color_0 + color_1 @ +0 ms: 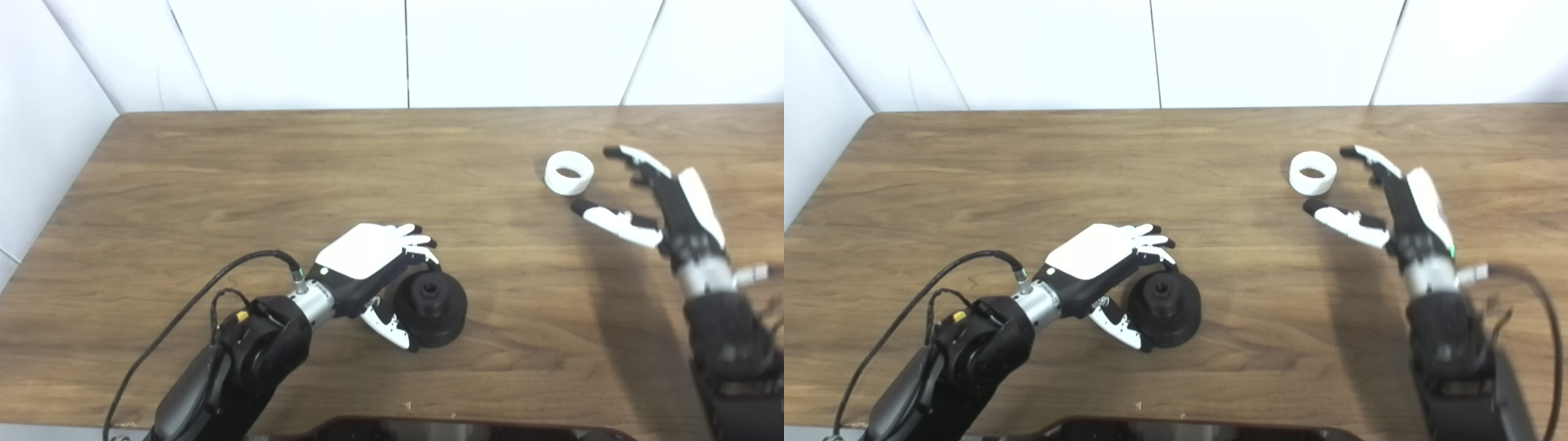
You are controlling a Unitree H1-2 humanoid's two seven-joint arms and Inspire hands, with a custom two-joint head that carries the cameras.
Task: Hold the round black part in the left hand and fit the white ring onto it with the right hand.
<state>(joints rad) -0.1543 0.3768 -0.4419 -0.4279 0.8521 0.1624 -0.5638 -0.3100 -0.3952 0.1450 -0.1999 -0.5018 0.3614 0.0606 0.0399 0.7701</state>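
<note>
Left robot hand (373, 260) cupped around round black part (432, 300) on table (245, 184), right robot hand (655, 199) spread wide beside white ring (569, 173)

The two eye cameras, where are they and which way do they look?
Left eye view: on the robot's head, looking down at the brown wooden table; both arms show, left hand around the round black part.
Right eye view: beside it, same downward look; right hand open near the white ring.
Both share the whole scene, slightly shifted.

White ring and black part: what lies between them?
Only bare table between the ring and the black part, clear in both eye views.
</note>
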